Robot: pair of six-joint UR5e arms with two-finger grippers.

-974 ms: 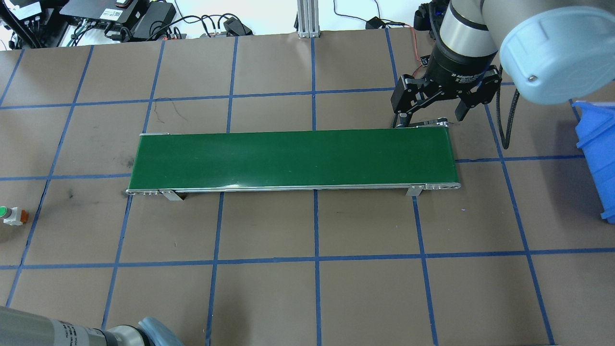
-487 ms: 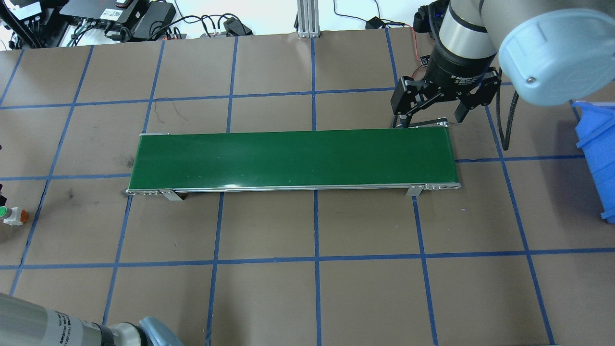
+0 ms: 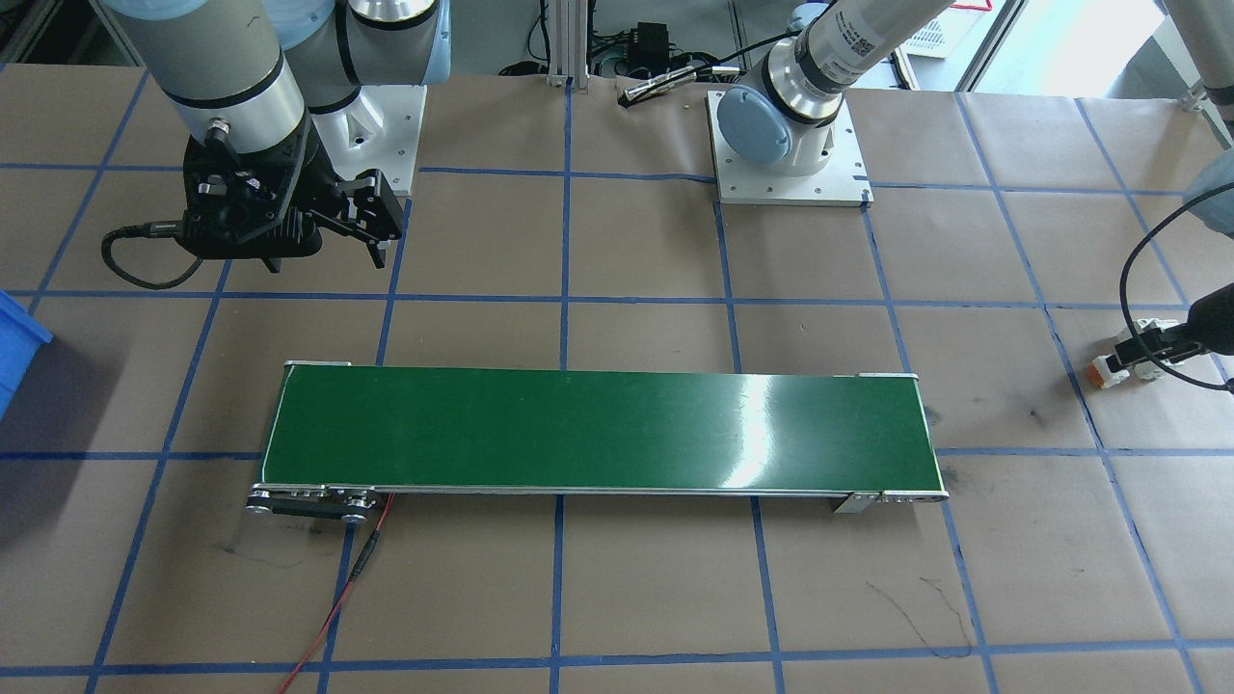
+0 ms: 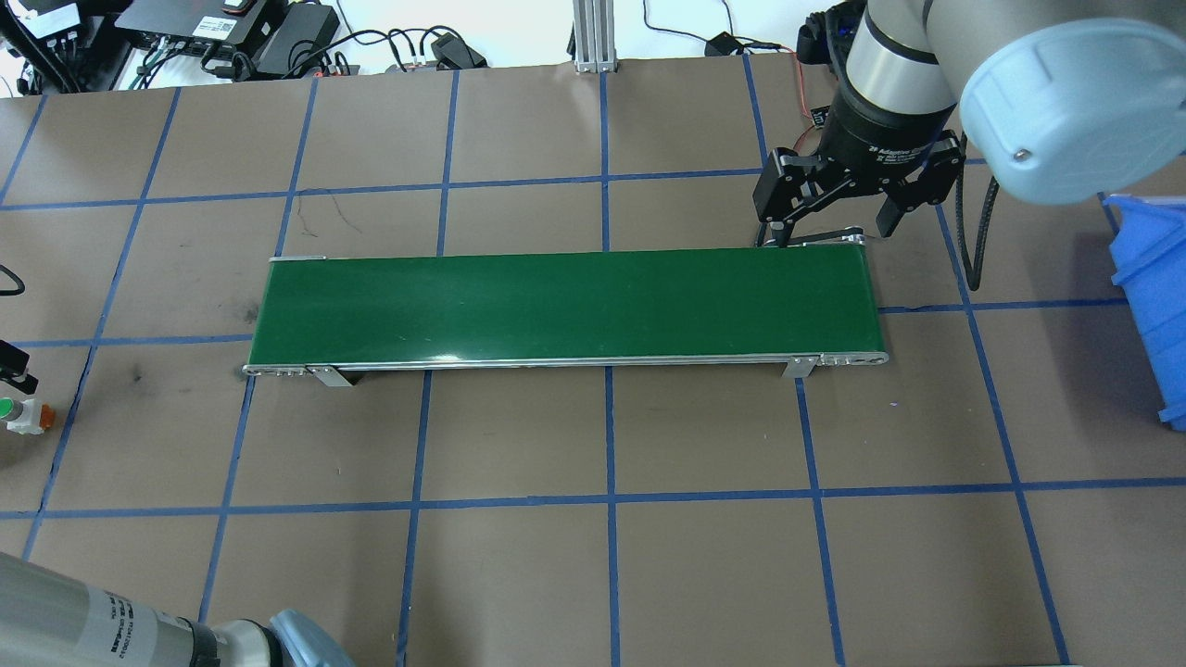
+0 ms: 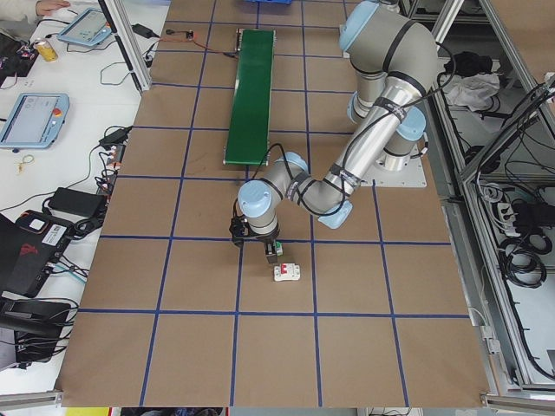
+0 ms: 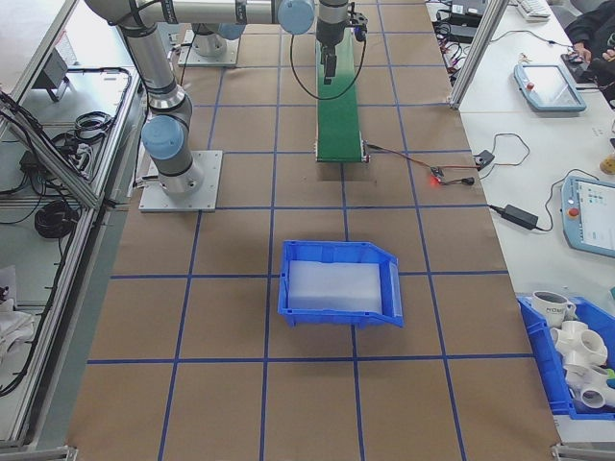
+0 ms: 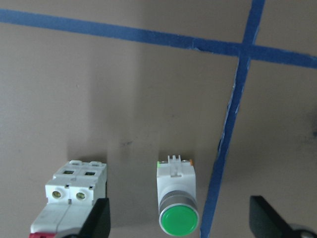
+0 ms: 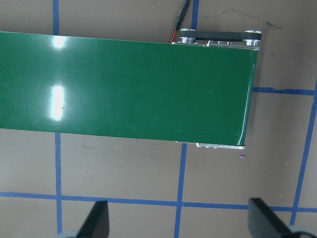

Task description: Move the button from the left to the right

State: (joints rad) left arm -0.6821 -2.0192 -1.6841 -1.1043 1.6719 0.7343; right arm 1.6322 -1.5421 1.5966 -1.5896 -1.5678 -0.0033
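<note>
Creeping in at the far left edge of the overhead view, the left gripper (image 7: 179,225) has come down over the button (image 4: 18,413) since a sec ago, when only the button showed there. Right arm has barely shifted.

Button lies on its side on the table (image 4: 593,556), far left of the overhead view, green cap pointing toward the wrist cam. Left jaws stand wide apart, one finger each side of it w/ nothing pinched yet. That straddle looks like a line-up for a squeeze across the white body. Watch the circuit breaker (image 7: 69,196) just beside it (lower left of the wrist view): one finger (image 7: 96,223) sits right at its edge and could nudge it.

Right gripper (image 4: 834,218) hangs over by the conveyor (image 4: 565,306), upper right of the overhead view, jaws also spread, holding nothing. My guess: it waits at that belt end to catch whatever rides across. Blue bin (image 4: 1154,296) sits at the right edge, prob the drop spot.
</note>
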